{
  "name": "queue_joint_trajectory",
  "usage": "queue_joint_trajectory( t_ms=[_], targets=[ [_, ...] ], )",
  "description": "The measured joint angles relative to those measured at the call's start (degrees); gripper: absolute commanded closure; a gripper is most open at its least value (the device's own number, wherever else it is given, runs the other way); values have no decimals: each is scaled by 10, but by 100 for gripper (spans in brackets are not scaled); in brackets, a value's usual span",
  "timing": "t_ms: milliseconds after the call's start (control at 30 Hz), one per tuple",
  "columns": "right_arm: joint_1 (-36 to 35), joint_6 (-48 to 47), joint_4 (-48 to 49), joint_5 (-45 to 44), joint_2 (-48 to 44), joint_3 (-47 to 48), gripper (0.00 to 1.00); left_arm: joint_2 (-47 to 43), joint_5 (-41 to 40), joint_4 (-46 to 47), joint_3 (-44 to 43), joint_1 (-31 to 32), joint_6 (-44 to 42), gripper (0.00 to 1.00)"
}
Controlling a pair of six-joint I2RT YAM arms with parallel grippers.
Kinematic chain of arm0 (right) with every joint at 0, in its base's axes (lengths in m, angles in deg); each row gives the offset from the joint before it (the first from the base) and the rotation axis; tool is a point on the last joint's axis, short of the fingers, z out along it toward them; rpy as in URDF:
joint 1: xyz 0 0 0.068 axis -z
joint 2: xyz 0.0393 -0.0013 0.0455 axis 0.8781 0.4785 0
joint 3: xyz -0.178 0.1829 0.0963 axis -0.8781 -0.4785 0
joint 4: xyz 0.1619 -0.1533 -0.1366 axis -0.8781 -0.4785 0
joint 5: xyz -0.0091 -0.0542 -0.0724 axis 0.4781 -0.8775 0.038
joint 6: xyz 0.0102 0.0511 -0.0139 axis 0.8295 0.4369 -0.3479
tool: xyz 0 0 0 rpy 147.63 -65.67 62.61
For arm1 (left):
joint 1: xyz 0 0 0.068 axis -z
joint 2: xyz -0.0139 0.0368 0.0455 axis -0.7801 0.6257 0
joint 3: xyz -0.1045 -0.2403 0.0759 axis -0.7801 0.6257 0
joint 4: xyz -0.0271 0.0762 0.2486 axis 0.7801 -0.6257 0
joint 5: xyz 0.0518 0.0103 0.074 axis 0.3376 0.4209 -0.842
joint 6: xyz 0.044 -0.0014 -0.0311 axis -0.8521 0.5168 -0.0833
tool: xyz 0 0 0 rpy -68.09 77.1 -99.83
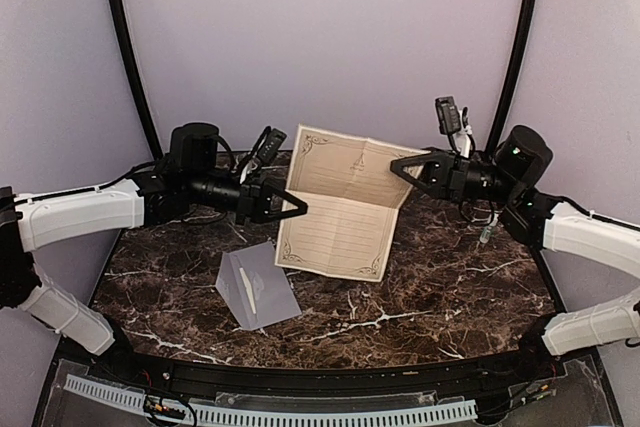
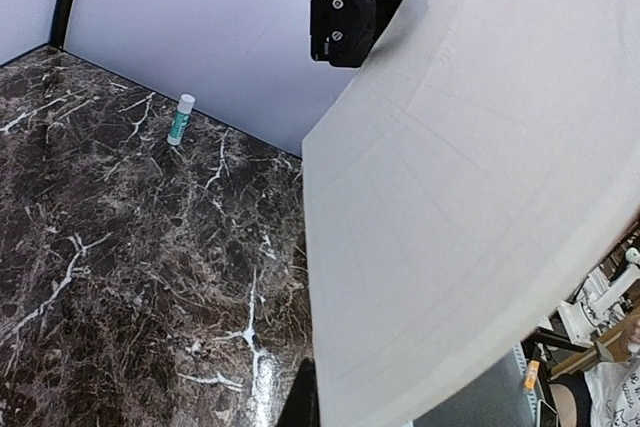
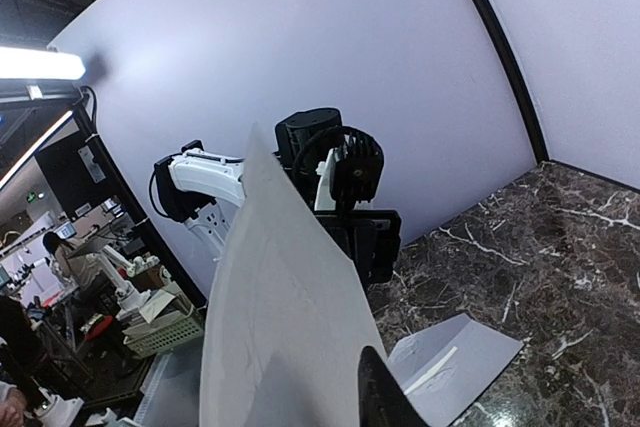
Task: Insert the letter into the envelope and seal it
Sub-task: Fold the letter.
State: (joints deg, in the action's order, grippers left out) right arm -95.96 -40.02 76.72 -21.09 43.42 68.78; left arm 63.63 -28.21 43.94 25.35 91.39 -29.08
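Observation:
The letter, cream with ruled lines and a dark border, hangs upright in the air between both arms, creased across its middle. My left gripper is shut on its left edge; in the left wrist view the plain back of the letter covers the jaws, and one dark fingertip shows. My right gripper is at the sheet's upper right edge. In the right wrist view the letter runs beside one fingertip, with the other hidden. The grey-lavender envelope lies on the table, flap open.
A glue stick stands on the dark marble table near the back wall on the right side. The envelope sits below and in front of the hanging sheet. Curved lavender walls enclose the table.

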Motion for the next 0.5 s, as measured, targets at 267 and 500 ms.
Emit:
queue_joint_trajectory(
  t_ms=[267, 500],
  targets=[
    [-1, -43, -75, -6, -8, 31, 19, -8, -46, -39, 0, 0, -35, 100],
    [0, -85, -145, -11, -38, 69, 12, -8, -69, -61, -4, 0, -50, 100]
  ],
)
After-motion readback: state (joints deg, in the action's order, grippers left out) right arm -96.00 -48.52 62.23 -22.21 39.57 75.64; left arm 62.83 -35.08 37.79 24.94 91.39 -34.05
